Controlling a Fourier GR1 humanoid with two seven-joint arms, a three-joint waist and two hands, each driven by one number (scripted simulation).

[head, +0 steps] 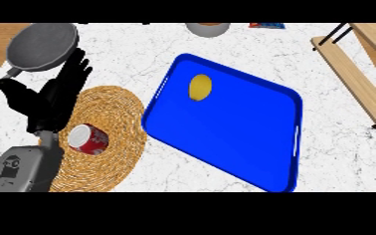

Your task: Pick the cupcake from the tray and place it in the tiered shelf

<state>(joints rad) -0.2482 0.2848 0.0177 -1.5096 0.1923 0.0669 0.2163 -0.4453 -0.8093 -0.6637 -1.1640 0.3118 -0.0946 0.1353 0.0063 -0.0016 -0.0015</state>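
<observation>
One hand [55, 92] shows, the robot's left, at nine o'clock in the head view, rising from a grey forearm [26, 169] that enters at seven o'clock. Its black fingers are straight and spread wide, pointing toward twelve o'clock, and they hold nothing. The fingertips lie just below a grey frying pan [43, 46] at ten o'clock, whose handle runs off toward the left edge. Whether the fingers touch the pan cannot be told.

Just to the right of the hand, a round woven mat [110, 134] lies on the white marbled counter [132, 50]. The hand's palm overlaps the mat's left rim. On the mat, toward its nine o'clock side, a red and white can [89, 138] stands upright, its white top showing.

Next comes a blue tray [235, 144], tilted so that its long side runs from eleven o'clock down to five o'clock. Its left corner sits just beside the mat's right rim. The cupcake [200, 87], a yellowish oval shape, rests inside the tray near its eleven o'clock corner, well apart from the hand.

At twelve o'clock a grey bowl [208, 28] is cut off by the top of the view, and a small red and blue item [266, 25] lies near it at one o'clock. At two o'clock stands the tiered shelf [352, 74], wooden boards with dark struts, well apart from the tray.
</observation>
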